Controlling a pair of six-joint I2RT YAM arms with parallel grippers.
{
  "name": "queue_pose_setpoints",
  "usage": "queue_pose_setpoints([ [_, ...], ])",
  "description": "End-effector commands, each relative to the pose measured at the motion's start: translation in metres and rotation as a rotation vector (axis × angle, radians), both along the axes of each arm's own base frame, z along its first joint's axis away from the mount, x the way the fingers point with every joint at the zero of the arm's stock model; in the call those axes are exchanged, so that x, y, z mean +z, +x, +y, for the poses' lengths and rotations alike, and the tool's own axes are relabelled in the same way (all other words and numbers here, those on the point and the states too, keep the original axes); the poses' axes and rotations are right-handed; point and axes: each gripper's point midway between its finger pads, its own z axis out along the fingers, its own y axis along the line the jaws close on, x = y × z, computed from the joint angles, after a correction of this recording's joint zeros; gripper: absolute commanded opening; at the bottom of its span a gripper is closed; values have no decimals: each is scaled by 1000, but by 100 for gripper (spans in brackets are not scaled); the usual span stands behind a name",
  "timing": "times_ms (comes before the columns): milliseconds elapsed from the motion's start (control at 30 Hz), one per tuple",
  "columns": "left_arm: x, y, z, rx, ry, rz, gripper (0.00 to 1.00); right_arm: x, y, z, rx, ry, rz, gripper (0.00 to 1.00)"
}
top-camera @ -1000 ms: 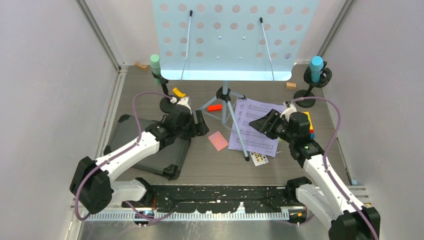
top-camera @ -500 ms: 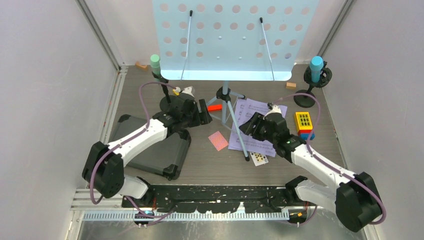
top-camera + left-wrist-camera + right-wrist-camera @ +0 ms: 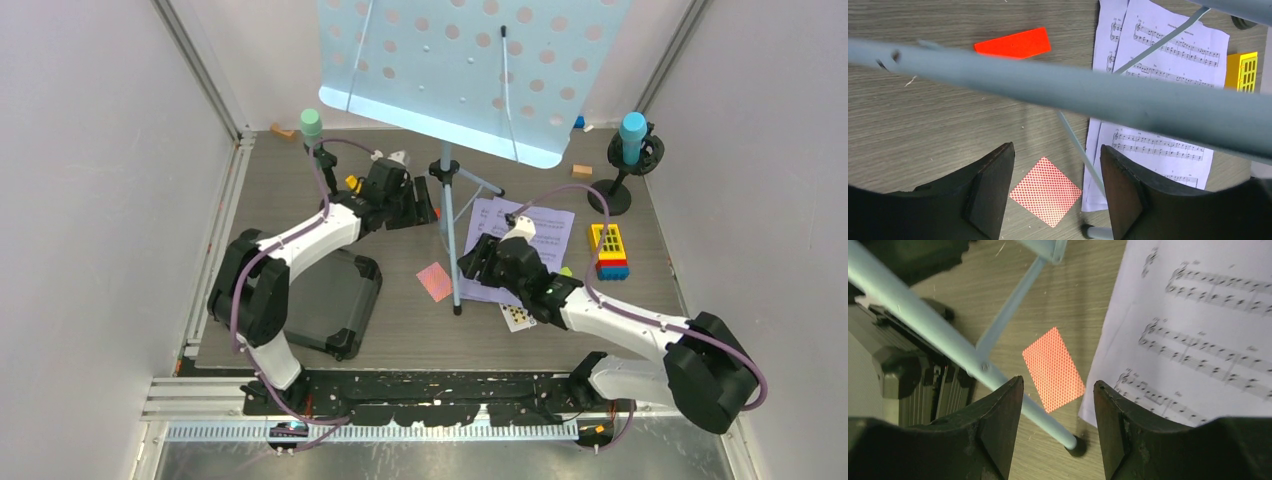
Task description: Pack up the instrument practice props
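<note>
The pale blue perforated music rack [image 3: 470, 70] stands tilted at the back on its tripod pole [image 3: 447, 205]. One leg runs down to a foot [image 3: 457, 309]. My left gripper [image 3: 425, 200] is open beside the tripod hub. In the left wrist view the pole [image 3: 1073, 95] crosses just past its open fingers [image 3: 1057, 150]. My right gripper [image 3: 475, 262] is open at the front leg, and the leg's foot [image 3: 1070, 442] lies between its fingers [image 3: 1058, 384]. Lilac sheet-music pages [image 3: 530, 230] lie right of the tripod. The green microphone [image 3: 311, 125] and blue microphone [image 3: 631, 135] stand on black poles.
A black case [image 3: 320, 300] lies at the front left. A red-backed playing card [image 3: 435, 281] and a face-up card [image 3: 516, 316] lie near the front leg. A yellow block stack [image 3: 607, 248], a red block [image 3: 1013, 43] and a wooden block [image 3: 582, 170] are on the table.
The left gripper moved back and right to the tripod hub. The right gripper moved left to the front leg. The rack has tilted and its front leg has swung left.
</note>
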Motion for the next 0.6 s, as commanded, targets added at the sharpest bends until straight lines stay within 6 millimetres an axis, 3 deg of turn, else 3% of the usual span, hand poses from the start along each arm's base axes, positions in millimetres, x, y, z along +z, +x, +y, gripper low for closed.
queue_pose_setpoints([
  [0, 14, 13, -13, -42, -36, -46, 65, 34, 3, 34, 28, 55, -101, 60],
  [400, 14, 26, -11, -40, -53, -48, 64, 33, -8, 51, 17, -21, -148, 60],
  [567, 12, 17, -8, -51, -55, -33, 62, 38, -13, 50, 13, -41, -171, 60],
])
